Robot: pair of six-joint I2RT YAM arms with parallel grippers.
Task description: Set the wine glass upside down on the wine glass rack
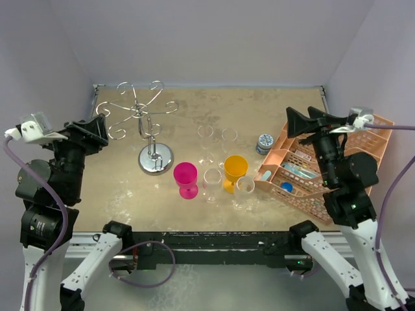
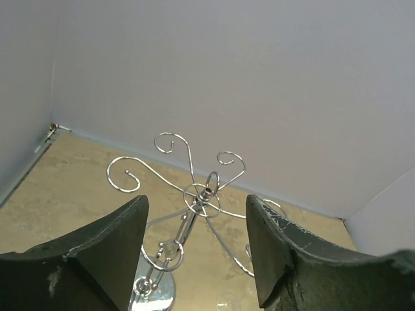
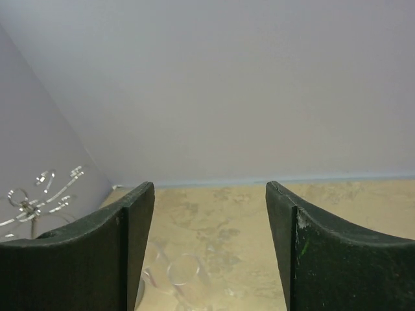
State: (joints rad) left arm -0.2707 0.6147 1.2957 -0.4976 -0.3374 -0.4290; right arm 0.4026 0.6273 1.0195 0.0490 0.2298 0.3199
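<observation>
Both arms are raised at the near edge. The left gripper (image 2: 196, 202) is spread wide with nothing between its fingers, and it faces the wine glass rack (image 1: 146, 123). That one rack stands at the far left of the surface (image 1: 117, 188). The right gripper (image 3: 209, 188) is just as wide and holds nothing, up over the one peach crate (image 1: 381, 136). Between rack and crate six glasses stand upright on the surface, apart from the rack: four clear wine glasses (image 1: 213, 183), one pink wine glass (image 1: 186, 176) and one orange wine glass (image 1: 235, 170).
</observation>
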